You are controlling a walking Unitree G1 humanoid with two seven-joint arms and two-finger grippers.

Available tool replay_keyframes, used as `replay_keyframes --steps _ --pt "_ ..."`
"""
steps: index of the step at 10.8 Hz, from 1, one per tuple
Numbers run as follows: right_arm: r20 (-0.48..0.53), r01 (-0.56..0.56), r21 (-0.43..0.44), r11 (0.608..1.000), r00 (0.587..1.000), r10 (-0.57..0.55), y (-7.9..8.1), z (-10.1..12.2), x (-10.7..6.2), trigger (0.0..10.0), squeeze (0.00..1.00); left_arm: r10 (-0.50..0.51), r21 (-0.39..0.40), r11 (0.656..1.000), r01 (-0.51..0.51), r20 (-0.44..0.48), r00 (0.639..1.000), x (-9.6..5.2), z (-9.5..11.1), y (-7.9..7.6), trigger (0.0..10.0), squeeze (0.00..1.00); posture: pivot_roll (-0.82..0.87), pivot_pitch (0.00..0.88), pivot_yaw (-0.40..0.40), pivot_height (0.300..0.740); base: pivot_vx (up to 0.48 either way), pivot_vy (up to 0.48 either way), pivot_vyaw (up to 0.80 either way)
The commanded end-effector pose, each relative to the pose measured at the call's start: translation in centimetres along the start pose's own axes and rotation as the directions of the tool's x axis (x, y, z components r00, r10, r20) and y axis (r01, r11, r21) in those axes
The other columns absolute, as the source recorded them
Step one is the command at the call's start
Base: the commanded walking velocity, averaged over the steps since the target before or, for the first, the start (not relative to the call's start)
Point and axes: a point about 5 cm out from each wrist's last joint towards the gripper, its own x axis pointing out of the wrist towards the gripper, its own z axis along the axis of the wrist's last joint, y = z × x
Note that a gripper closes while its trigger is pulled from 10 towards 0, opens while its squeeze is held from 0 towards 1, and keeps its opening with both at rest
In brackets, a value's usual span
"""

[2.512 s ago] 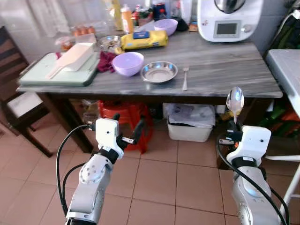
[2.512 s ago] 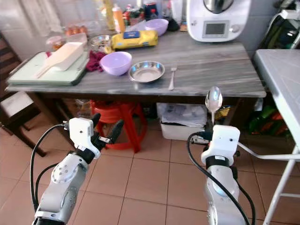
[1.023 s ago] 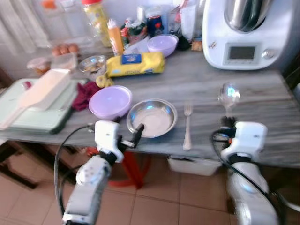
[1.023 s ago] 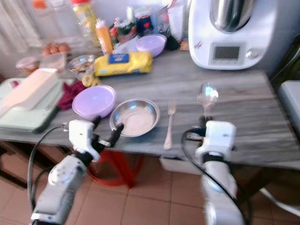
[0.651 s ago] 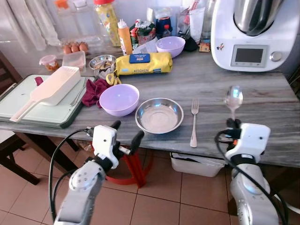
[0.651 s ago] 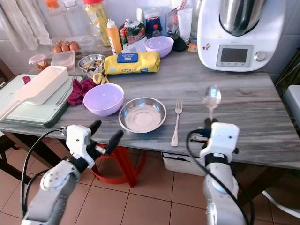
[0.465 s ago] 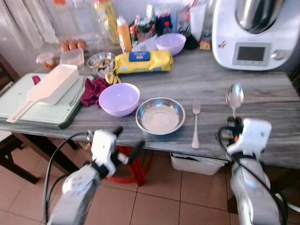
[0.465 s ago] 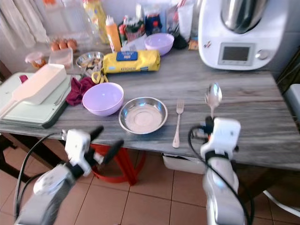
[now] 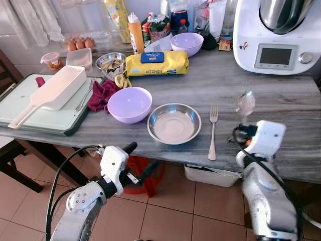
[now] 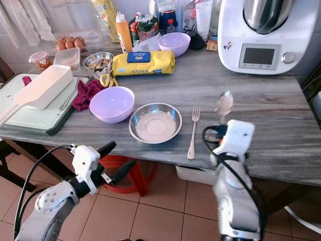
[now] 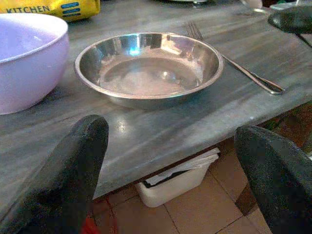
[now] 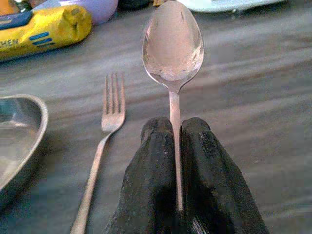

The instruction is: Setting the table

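I note the right gripper point(image 12: 174, 141) clamped on the spoon point(image 12: 172, 46), bowl upright, at three o'clock of the fork point(image 9: 212, 131) beside the steel dish point(image 9: 174, 123), presumably for laying alongside. Left gripper point(image 11: 170, 161) hangs spread, idle.

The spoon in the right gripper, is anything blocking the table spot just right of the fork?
Nothing visible does. The right gripper holds the spoon above bare table beside the fork.

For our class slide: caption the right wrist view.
Right gripper pinching a spoon upright above the table, beside the fork.
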Motion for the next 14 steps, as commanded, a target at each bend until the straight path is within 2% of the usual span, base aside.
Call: replay_keyframes --steps 1,6,8,11,14 --pt "-0.035 -0.019 0.013 1.000 0.999 0.019 0.4 -0.6 -0.1 10.0 0.00 -0.006 0.015 1.000 0.006 -0.013 1.000 -0.4 -0.1 0.0 10.0 0.00 -0.10 0.092 0.106 0.740 0.000 0.000 0.00" --pt "-0.116 0.005 0.069 0.998 0.993 0.003 0.4 -1.6 -0.1 10.0 0.00 -0.018 0.006 1.000 0.019 -0.022 1.000 -0.4 -0.4 -0.2 10.0 0.00 -0.11 0.099 0.112 0.740 0.000 0.000 0.00" --pt "-0.144 0.010 0.118 0.993 0.990 0.008 0.7 -2.0 0.1 10.0 0.00 -0.026 0.004 1.000 0.026 -0.020 0.999 -0.2 -0.3 -0.4 10.0 0.00 -0.11 0.101 0.114 0.740 0.000 0.000 0.00" --pt "-0.146 -0.002 0.129 0.992 0.989 0.021 1.4 -1.9 0.5 10.0 0.00 -0.033 0.003 0.999 0.033 -0.021 0.999 -0.1 -0.3 -0.6 10.0 0.00 -0.10 0.105 0.115 0.740 0.000 0.000 0.00" --pt "-0.160 0.032 0.135 0.990 0.987 -0.010 0.9 -2.1 0.8 10.0 0.00 -0.029 0.002 1.000 0.029 -0.020 0.999 -0.2 -0.2 -0.6 10.0 0.00 -0.10 0.108 0.113 0.740 0.000 0.000 0.00"
